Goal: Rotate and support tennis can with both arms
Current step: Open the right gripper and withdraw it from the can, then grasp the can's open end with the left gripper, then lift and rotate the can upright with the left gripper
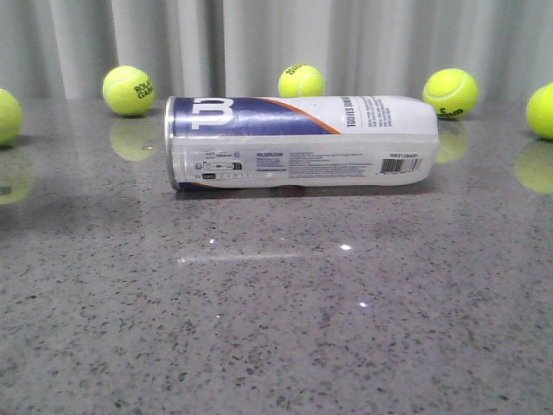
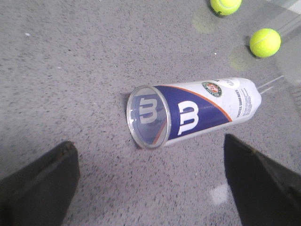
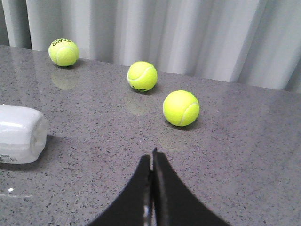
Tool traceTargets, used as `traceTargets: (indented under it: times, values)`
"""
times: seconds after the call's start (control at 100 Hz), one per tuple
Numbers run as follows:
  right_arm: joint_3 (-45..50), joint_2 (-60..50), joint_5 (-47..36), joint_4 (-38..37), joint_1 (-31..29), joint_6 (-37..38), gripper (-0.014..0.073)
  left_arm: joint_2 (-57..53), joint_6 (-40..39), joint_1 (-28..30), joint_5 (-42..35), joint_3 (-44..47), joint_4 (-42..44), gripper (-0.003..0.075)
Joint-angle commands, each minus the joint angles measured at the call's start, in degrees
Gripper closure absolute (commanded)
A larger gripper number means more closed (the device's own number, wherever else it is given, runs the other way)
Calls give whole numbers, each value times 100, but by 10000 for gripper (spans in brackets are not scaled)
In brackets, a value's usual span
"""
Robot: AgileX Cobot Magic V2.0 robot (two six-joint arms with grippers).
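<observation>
The tennis can (image 1: 298,141) lies on its side across the back middle of the grey table, silver rim to the left, white end to the right. In the left wrist view the can (image 2: 197,113) shows its rimmed end, with the navy label and white W. My left gripper (image 2: 150,181) is open and empty, short of the rimmed end, not touching. My right gripper (image 3: 151,157) is shut and empty, off the can's white end (image 3: 21,134), which shows at the frame edge. Neither gripper shows in the front view.
Several yellow-green tennis balls lie along the back by the curtain: one behind the can's left end (image 1: 129,90), one behind its middle (image 1: 301,81), one behind its right end (image 1: 450,92). Others sit at the far left (image 1: 7,117) and far right (image 1: 543,111).
</observation>
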Motion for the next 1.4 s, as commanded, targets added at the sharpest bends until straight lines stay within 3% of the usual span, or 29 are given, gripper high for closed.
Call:
traceTargets:
  times: [0.0, 0.31, 0.8, 0.92, 1.11, 1.39]
  values:
    - [-159, 27, -452, 4, -35, -3, 659, 256, 485, 9, -110, -132, -734, 137]
    - [-159, 27, -452, 4, -35, -3, 659, 1576, 2078, -179, 749, -159, -2661, 137]
    - [-159, 27, -452, 4, -35, -3, 659, 2729, 2444, -1312, 775, -724, -3250, 147]
    - [-159, 27, -452, 4, -35, -3, 659, 2729, 2444, -1315, 714, -724, -3237, 284]
    - [-159, 27, -452, 4, -35, -3, 659, 2718, 2524, -1315, 725, -724, -3228, 741]
    - [-159, 27, -452, 4, -35, -3, 659, 1923, 2787, -1087, 906, -724, -2985, 741]
